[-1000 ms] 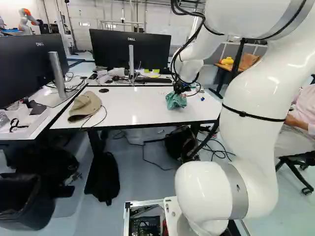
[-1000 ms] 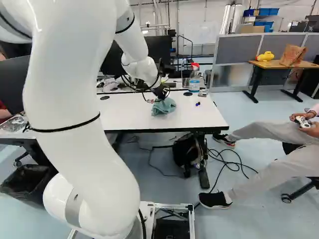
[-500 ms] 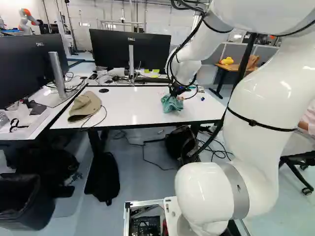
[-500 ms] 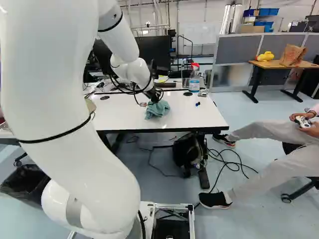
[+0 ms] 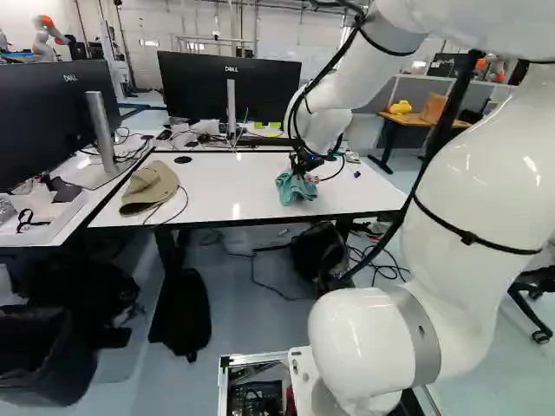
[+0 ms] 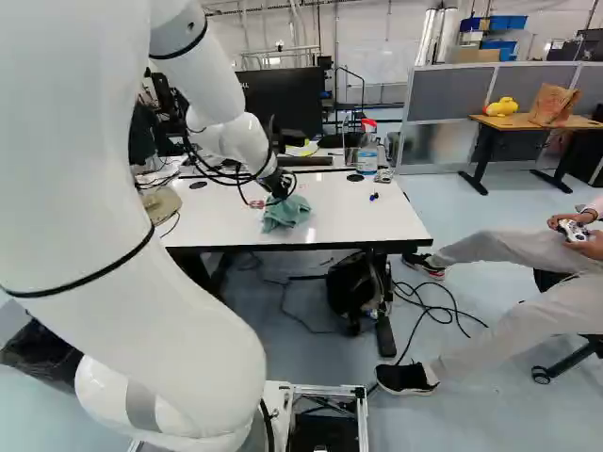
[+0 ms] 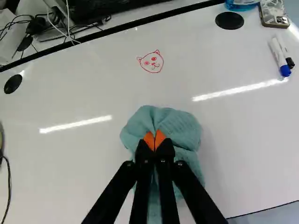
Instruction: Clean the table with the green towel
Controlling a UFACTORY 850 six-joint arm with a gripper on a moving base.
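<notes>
"Left and nearer the front edge, the green towel (image 7: 163, 121) slides with the hand (image 7: 154, 140)!"

"Is it held?"

"Yes, pinched almost closed on the towel, right of the tabletop's (image 5: 234, 186) middle."

"Wiping time?"

"I think so. Next, push toward the back edge and rub the red cat drawing (image 7: 151, 61)."
</notes>
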